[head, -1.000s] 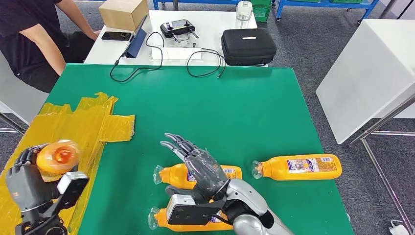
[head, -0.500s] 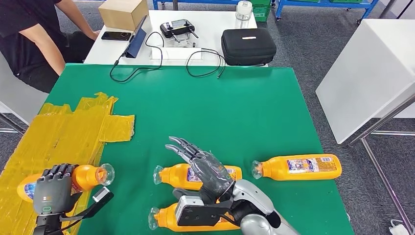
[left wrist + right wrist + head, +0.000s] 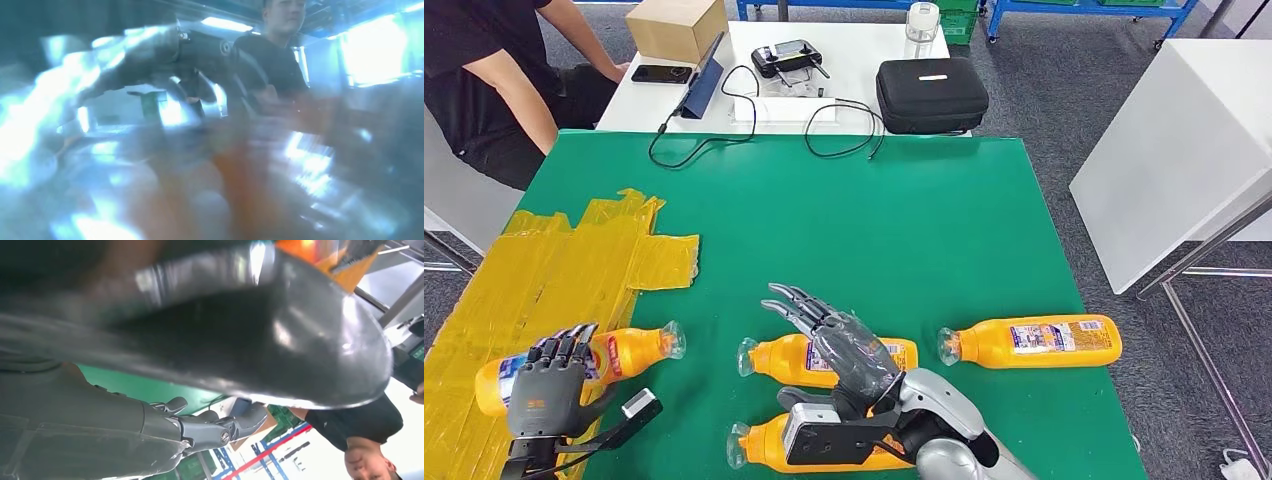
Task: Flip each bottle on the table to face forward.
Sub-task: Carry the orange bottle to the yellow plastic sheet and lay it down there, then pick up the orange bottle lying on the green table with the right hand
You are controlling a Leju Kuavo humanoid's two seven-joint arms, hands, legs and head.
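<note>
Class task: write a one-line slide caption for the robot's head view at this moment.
Left hand over a lying orange bottle on yellow tape; right hand open above two more.

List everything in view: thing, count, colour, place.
bottles: 4, orange, lying on their sides; one on the yellow tape under the left robot hand, two by the right robot hand, one near the table's right edge
table: 1, green
yellow tape: patch, table's left side
white table: 1, behind
black case: 1, on white table
cardboard box: 1, brown
person: 1, black shirt, far left
left robot hand: over leftmost bottle, fingers spread
right robot hand: open, above middle bottles
</note>
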